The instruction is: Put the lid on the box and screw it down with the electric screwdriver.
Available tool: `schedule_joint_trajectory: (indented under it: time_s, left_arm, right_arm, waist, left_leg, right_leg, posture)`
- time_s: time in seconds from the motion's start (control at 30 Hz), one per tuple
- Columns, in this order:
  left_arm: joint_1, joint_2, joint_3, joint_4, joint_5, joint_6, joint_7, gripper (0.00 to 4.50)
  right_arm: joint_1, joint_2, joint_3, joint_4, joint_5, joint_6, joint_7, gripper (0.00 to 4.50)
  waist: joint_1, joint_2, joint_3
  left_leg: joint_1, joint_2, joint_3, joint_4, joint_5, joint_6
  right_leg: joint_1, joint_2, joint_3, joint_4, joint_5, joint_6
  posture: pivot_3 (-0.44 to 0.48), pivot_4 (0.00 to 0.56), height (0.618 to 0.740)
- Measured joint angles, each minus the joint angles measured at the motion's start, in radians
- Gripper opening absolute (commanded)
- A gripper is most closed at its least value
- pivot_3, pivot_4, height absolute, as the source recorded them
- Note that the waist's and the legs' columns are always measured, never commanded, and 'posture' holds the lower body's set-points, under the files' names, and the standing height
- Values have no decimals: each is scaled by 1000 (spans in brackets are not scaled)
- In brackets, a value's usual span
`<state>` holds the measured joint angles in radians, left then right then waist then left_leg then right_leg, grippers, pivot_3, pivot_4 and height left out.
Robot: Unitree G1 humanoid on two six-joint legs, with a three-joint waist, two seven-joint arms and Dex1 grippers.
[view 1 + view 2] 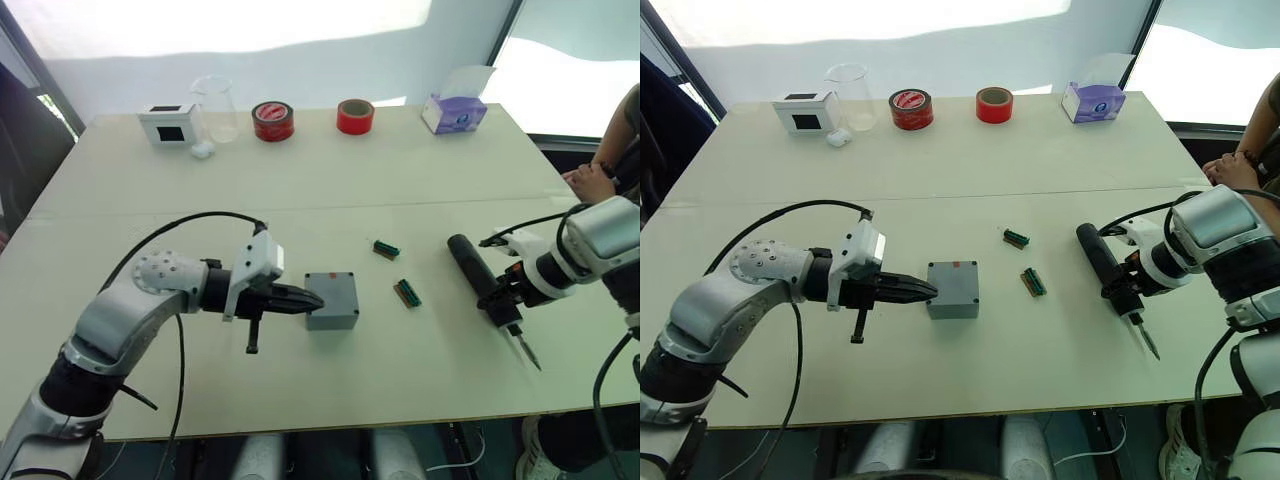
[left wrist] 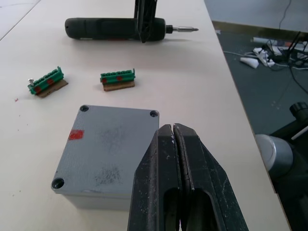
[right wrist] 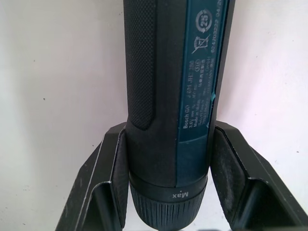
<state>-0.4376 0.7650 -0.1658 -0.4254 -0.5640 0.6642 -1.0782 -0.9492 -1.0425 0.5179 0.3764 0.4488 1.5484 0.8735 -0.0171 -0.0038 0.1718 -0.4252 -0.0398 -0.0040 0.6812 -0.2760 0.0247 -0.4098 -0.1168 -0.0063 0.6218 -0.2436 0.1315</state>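
The white table (image 1: 330,170) carries all items; positions below are given relative to the box. The box (image 1: 332,301) sits near the table's middle, toward the robot's edge, with the lid (image 2: 108,149) already seated on top, its red mark (image 2: 75,135) facing up and dark screw holes visible at three corners.

The left gripper (image 1: 312,300) is higher than the box, on its robot-left side. Its two black fingers (image 2: 166,192) are pressed together with no gap and hold nothing; the fingertips are in the air above the left part of the box's lid.

The right gripper (image 1: 1127,290) is well to the robot-right of the box. Its fingers (image 3: 111,168) straddle the electric screwdriver (image 1: 480,280), one on each side of the barrel just above the collar marked "Max", and appear to touch the barrel on both sides. The tool lies along the table, its thin bit (image 1: 530,352) pointing toward the robot's edge; whether it is lifted off the surface cannot be determined.

Two small green terminal blocks (image 1: 407,292) (image 1: 386,249) lie between the box and the screwdriver.

Along the far edge, well beyond the box, stand from robot-left to robot-right: a white box with a black screen (image 1: 167,124), a clear beaker (image 1: 217,108), two red tape rolls (image 1: 272,121) (image 1: 355,116) and a purple tissue box (image 1: 454,112).

A person's hand (image 1: 592,182) rests at the table's right edge, beyond the right gripper.
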Motion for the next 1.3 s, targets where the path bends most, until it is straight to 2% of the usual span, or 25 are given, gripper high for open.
schedule_joint_trajectory:
  time_s: [0.1,0.17,0.23,0.33,0.4,0.47,0.57,0.67,0.83,1.0,1.3]
  left_arm:
    - [2,10,15,22,9,-6,-2,0]
    - [2,31,32,58,13,-14,-9,0]
    - [-1,36,39,75,14,-16,-12,0]
    - [-12,37,35,113,20,-21,-32,0]
    - [-32,37,29,146,33,-25,-40,0]
    - [-55,36,26,183,50,-39,-52,0]
    - [-94,8,11,237,74,-60,-70,0]
    - [-132,-27,-22,278,103,-79,-85,0]
    - [-181,-82,-97,324,168,-139,-120,0]
    - [-202,-160,-179,381,237,-206,-134,0]
    - [-229,-207,-203,454,312,-332,-142,0]
  right_arm:
    - [-39,45,-58,84,-30,-75,-23,1782]
    - [-91,82,-232,92,-23,-154,-60,1782]
    - [-103,109,-411,28,28,-185,-77,1782]
    - [27,273,-767,-288,134,-310,-176,1782]
    - [131,422,-912,-476,207,-340,-247,1782]
    - [209,539,-963,-602,278,-324,-321,1782]
    - [286,666,-970,-756,324,-352,-418,1782]
    - [370,706,-879,-877,319,-442,-432,1782]
    - [461,734,-800,-897,280,-559,-463,1782]
    - [490,726,-729,-904,270,-617,-463,1782]
    - [549,711,-649,-906,243,-686,-473,1782]
  waist:
    - [-3,3,2]
    - [-1,12,8]
    - [5,12,9]
    - [14,8,7]
    - [19,8,7]
    - [23,8,8]
    - [31,8,8]
    - [27,8,8]
    - [23,8,8]
    - [16,8,8]
    - [10,8,7]
  left_leg:
    - [-1,-1,2,0,0,0]
    - [-3,-2,5,0,0,0]
    - [-6,0,5,-2,1,-2]
    - [-9,2,0,-6,5,-9]
    - [-10,1,0,-5,5,-9]
    - [-10,0,1,-1,5,-9]
    - [-11,-2,1,1,3,-4]
    - [-11,-2,0,2,3,-4]
    - [-11,-2,1,2,5,-8]
    - [-11,-1,1,2,5,-8]
    - [-10,-1,0,2,3,-5]
  right_leg:
    - [-2,-1,1,1,0,0]
    - [-9,-2,4,7,0,1]
    - [-13,0,4,8,-1,1]
    - [-14,3,1,8,-2,0]
    - [-14,2,1,9,-2,0]
    - [-14,0,1,10,-1,1]
    - [-14,-1,2,10,-1,1]
    - [-14,0,2,11,-1,1]
    - [-14,0,2,11,-1,1]
    - [-14,1,2,11,-1,1]
    - [-14,1,2,11,-1,1]
  posture:
    - [0,150,740]
    - [0,150,740]
    - [0,150,740]
    - [0,150,740]
    - [0,150,740]
    - [0,150,740]
    - [0,150,740]
    - [0,150,740]
    - [0,150,740]
    - [0,150,740]
    - [0,150,740]
